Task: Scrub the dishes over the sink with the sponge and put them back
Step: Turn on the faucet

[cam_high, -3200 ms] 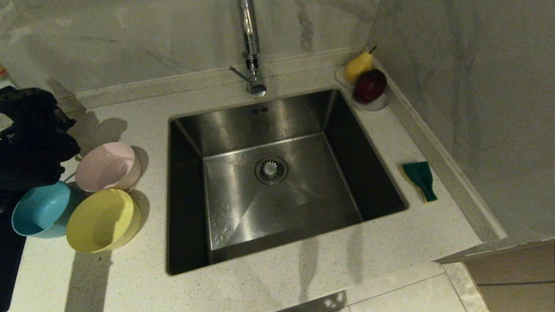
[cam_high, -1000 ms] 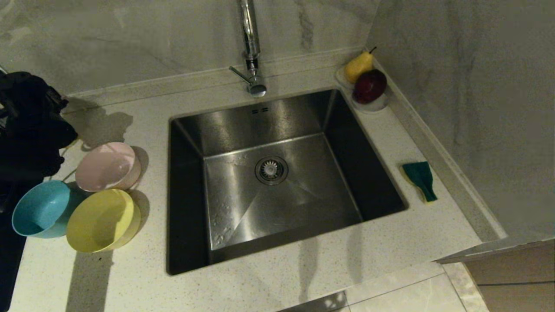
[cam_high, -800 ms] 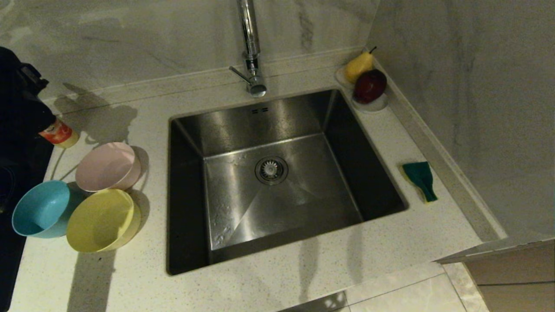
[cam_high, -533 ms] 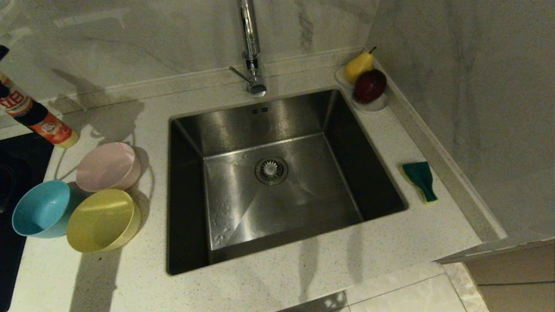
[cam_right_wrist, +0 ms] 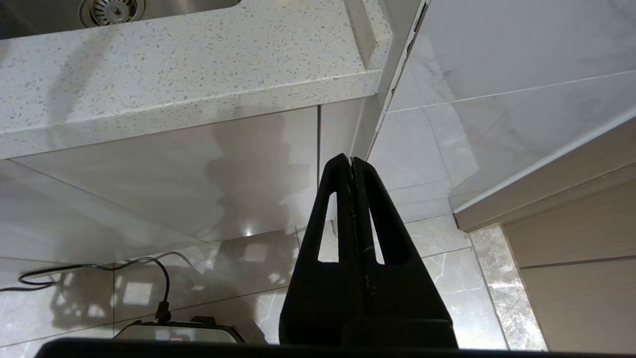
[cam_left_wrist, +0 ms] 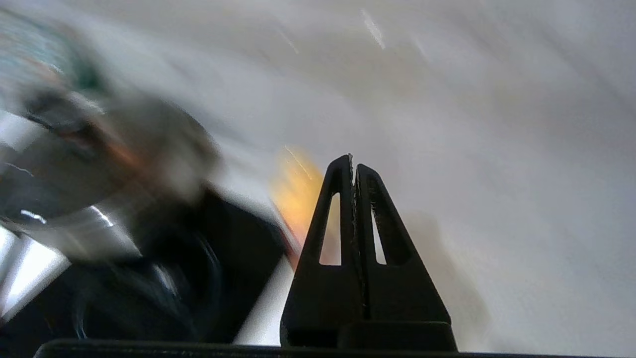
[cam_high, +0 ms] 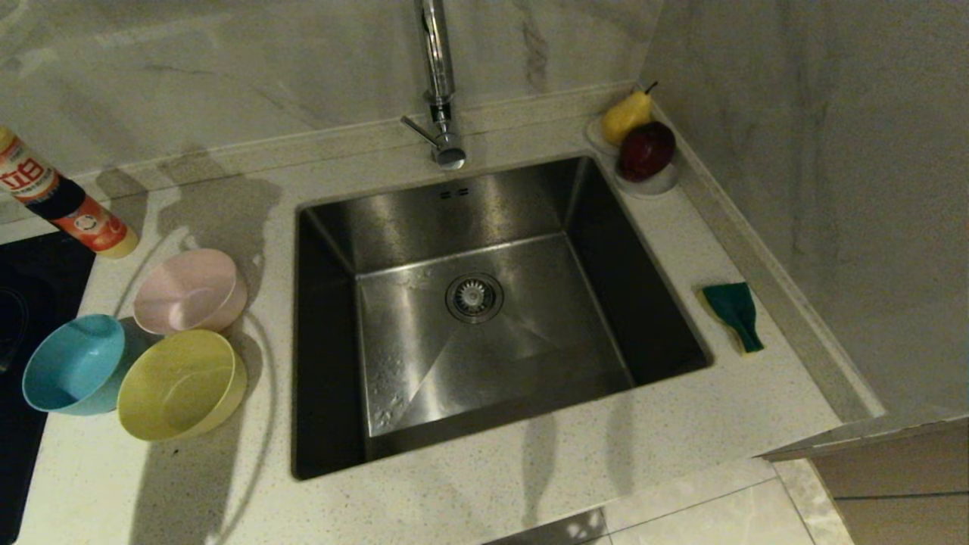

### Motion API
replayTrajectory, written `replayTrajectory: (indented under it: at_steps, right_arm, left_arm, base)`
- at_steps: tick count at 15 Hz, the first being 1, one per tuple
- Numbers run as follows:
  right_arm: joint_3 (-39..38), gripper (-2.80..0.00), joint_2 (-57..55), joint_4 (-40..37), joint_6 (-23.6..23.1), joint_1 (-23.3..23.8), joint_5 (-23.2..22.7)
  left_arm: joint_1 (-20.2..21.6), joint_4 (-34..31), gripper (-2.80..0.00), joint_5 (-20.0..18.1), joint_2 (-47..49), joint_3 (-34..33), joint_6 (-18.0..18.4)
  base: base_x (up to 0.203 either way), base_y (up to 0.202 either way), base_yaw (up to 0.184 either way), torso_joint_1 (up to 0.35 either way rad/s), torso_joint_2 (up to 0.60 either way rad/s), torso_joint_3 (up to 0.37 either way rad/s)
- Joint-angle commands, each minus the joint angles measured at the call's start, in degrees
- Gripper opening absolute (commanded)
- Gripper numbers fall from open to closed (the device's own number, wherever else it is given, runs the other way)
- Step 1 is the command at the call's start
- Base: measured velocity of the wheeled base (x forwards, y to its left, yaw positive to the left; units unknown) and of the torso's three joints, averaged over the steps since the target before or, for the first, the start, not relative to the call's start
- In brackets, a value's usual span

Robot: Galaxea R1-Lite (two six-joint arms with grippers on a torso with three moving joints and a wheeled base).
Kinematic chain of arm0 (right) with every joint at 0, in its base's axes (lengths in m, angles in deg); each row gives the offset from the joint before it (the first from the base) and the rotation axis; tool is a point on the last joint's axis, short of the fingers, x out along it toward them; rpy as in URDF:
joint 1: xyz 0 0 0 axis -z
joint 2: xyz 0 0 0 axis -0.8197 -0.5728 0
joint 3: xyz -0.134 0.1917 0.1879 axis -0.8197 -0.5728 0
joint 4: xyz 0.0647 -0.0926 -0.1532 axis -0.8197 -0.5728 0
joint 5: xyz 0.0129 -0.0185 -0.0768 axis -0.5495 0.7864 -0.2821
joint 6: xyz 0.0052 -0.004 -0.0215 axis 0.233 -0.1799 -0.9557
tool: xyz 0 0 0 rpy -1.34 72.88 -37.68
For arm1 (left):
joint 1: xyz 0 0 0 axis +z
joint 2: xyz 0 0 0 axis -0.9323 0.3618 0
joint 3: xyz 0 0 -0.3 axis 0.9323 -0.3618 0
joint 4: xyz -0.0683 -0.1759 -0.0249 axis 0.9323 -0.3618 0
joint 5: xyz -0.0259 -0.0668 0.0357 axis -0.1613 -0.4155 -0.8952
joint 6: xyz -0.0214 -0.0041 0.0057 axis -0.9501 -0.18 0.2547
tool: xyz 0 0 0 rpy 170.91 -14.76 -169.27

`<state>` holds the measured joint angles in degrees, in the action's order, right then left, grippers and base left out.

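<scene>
bottle (cam_high: 57, 208) cut by the head view's left edge; left wrist view's surroundings smeared beyond telling

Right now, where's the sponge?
Head view: the sponge lies on the counter right of the sink, by the wall curb, nearer than the fruit saucers.

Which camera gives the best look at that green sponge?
The head view. There the sponge lies in full sight on the counter, right of the sink. The left wrist view is a blur with no sponge visible, and the right wrist view doesn't show it either.
</scene>
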<state>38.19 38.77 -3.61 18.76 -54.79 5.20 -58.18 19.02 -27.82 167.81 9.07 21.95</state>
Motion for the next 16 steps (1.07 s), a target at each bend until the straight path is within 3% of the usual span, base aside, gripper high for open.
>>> replayTrajectory:
  at_steps: [1,3,6,8,12,16]
  right_arm:
    - [-0.1,-2.8,0.0,0.0,0.0,0.0,0.0]
    - [0.0,-2.8,0.0,0.0,0.0,0.0,0.0]
    - [0.0,-2.8,0.0,0.0,0.0,0.0,0.0]
    - [-0.1,-2.8,0.0,0.0,0.0,0.0,0.0]
    - [0.0,-2.8,0.0,0.0,0.0,0.0,0.0]
    - [0.0,-2.8,0.0,0.0,0.0,0.0,0.0]
  left_arm:
    - [-8.1,-8.7,-2.8,-2.3,-11.2,-5.1,0.5]
    - [-11.0,-13.1,-2.8,-8.0,-19.4,-11.4,2.5]
    - [-12.2,-17.1,-2.8,-16.5,-34.2,-22.8,6.6]
    - [-12.3,-19.1,-2.8,-20.1,-45.2,-32.4,8.1]
    - [-12.3,-20.7,-2.8,-23.7,-63.1,-54.7,11.4]
    - [-11.1,-20.7,-2.8,-25.7,-76.3,-70.3,13.5]
  base:
    - [0.0,0.0,0.0,0.0,0.0,0.0]
    - [0.0,0.0,0.0,0.0,0.0,0.0]
    - [0.0,0.0,0.0,0.0,0.0,0.0]
    - [0.0,0.0,0.0,0.0,0.0,0.0]
    - [0.0,0.0,0.0,0.0,0.0,0.0]
    - [0.0,0.0,0.0,0.0,0.0,0.0]
